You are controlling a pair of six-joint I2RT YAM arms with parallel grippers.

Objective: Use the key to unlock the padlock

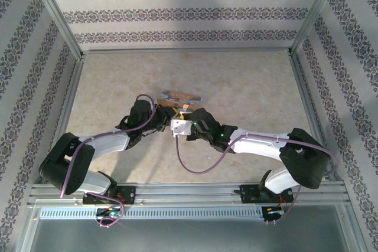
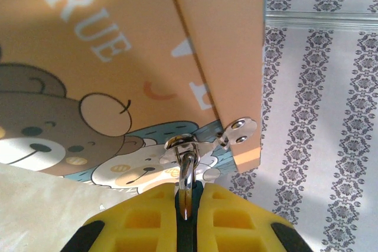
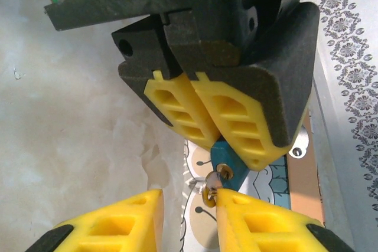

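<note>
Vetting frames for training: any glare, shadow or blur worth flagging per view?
Left wrist: box very close, slightly soft, shadowed at upper left; glare on the metal loop. Right wrist: key head in shade under the left gripper. Top external: even, soft light.

My worktop point(image 1: 248, 81) is a pale beige slab with a faint marbled mottling and a matt finish. It runs from the metal rail point(image 1: 189, 190) at my near edge back to the papered far wall, and metal frame bars border it left and right. Near its middle lies a box point(image 1: 180, 95), orange-brown with pale blue pictures. Seen from my left wrist, its printed face rises steeply beside the beige surface, and I cannot tell whether it rests flat or is tipped up. A purple cable point(image 1: 195, 166) loops low over the near part. I cannot tell whether it touches the worktop.
</note>
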